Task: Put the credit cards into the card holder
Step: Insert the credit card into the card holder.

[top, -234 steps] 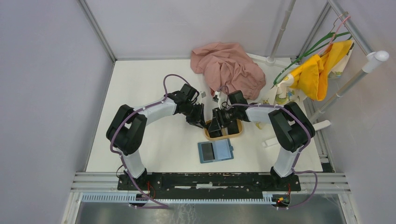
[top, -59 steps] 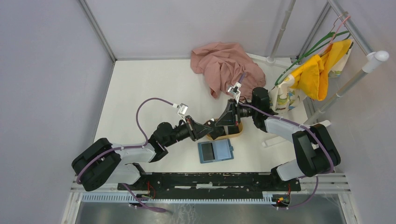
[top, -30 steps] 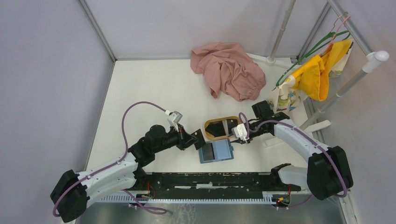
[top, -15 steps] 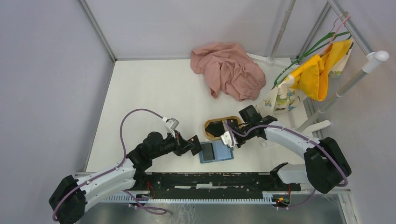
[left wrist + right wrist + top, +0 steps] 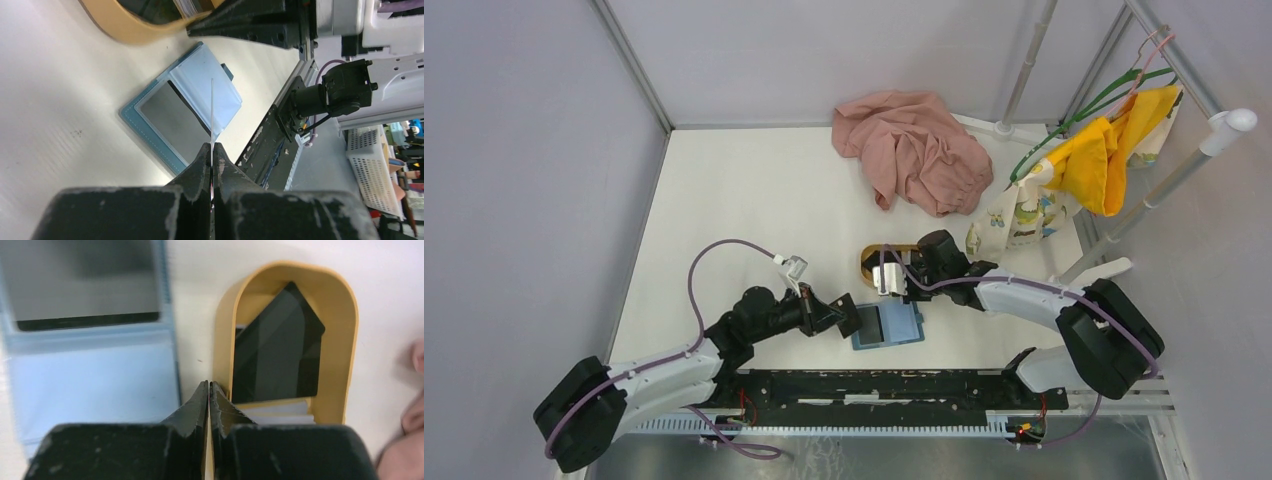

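Card [image 5: 212, 110], thin black, pinched edge-on by L gripper [image 5: 212, 147]; R gripper [image 5: 208, 384] tips together.

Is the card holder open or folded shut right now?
Open: the card holder lies spread flat, both inner panels facing up.

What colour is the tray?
The tray is tan-yellow; the right wrist view shows it best.

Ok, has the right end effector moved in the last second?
Yes. The right end effector has swung left, from beside the wooden tray's right end to over its near rim.
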Controlling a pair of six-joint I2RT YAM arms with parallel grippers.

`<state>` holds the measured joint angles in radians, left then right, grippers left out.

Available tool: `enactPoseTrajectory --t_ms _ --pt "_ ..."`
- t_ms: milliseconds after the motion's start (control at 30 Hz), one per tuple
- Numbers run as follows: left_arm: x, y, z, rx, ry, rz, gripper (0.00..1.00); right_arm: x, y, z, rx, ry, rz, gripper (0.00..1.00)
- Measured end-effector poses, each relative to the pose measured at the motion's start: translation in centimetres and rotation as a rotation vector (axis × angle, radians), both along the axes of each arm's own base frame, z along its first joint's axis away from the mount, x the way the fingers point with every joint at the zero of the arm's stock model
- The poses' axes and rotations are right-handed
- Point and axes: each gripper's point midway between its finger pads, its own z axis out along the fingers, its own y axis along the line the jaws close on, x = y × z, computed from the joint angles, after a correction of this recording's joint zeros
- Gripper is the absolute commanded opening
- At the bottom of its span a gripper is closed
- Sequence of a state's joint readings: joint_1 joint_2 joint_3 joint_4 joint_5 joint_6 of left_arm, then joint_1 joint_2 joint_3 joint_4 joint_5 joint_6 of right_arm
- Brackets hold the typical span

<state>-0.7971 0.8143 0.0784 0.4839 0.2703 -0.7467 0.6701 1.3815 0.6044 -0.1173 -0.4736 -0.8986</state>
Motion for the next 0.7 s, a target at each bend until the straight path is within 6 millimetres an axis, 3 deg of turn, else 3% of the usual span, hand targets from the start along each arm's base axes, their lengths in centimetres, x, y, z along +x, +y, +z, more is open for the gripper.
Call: enactPoseTrajectory --t_ms 200,333,433,600,700 --pt "-0.1 -0.9 -0.9 -0.024 0.088 -0.002 0.02 3.2 -0.8 0.4 0.014 -0.074 -0.217 0.18" --pt "-0.3 -1.5 -1.2 -0.036 0.122 0.003 0.02 3.5 -0.5 1.4 0.045 -0.099 -0.216 0.19" --pt "-0.6 -2.1 -1.1 -0.043 0.134 0.006 0.02 2.2 -0.4 2.0 0.051 -0.078 -0.102 0.21" --pt "-0.9 -3.1 -0.9 -0.053 0.155 0.008 0.02 -2.0 -1.1 3.8 0.081 -0.081 0.230 0.52" --pt "-0.8 -3.3 -1.5 -0.047 0.182 0.014 0.02 -4.6 -1.6 4.0 0.103 -0.091 0.368 0.53"
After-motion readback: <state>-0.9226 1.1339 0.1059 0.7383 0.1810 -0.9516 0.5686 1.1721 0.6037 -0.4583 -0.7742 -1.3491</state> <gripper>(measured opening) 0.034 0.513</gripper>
